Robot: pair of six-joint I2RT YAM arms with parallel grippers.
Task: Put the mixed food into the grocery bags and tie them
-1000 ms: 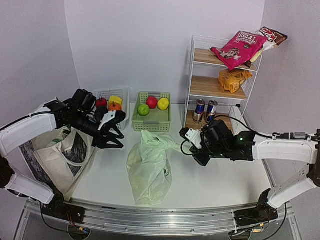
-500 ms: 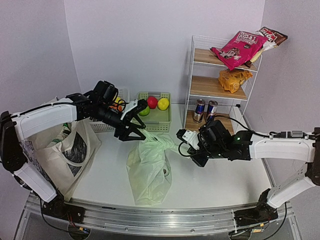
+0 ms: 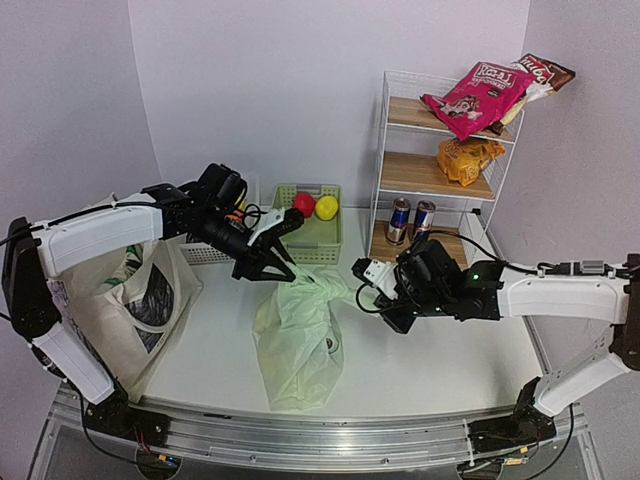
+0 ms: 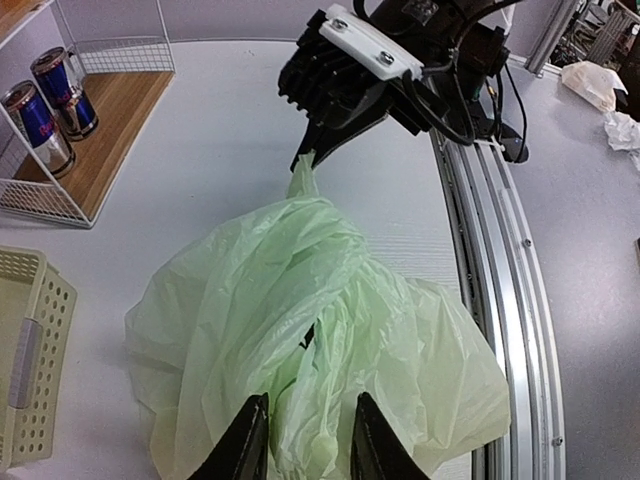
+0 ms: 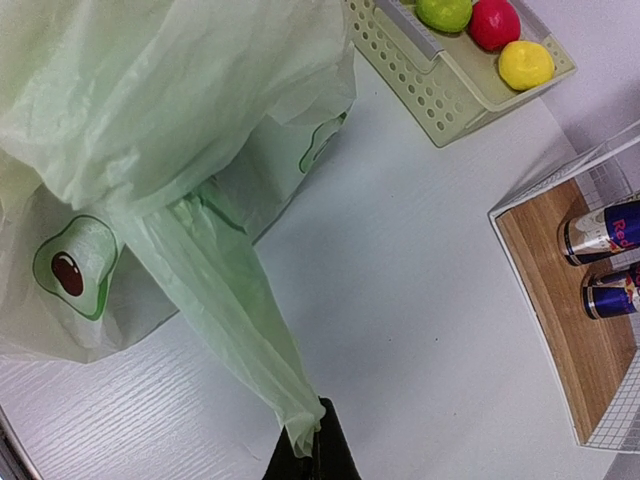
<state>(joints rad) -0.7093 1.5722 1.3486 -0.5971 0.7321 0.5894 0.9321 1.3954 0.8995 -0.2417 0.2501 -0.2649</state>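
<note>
The left arm is swinging away from the tote (image 3: 110,300) at 9 o'clock and reaching in over the middle of the table (image 3: 420,360). Its left claw (image 3: 270,262), partly open half a second ago, is narrowing around the bunched top of the plastic bag (image 3: 295,340); whether it is pinching yet is unclear. The right claw (image 3: 378,303) is easing slightly toward 9 o'clock with the bag's handle, and the bag's neck is gathering between the two claws.
</note>
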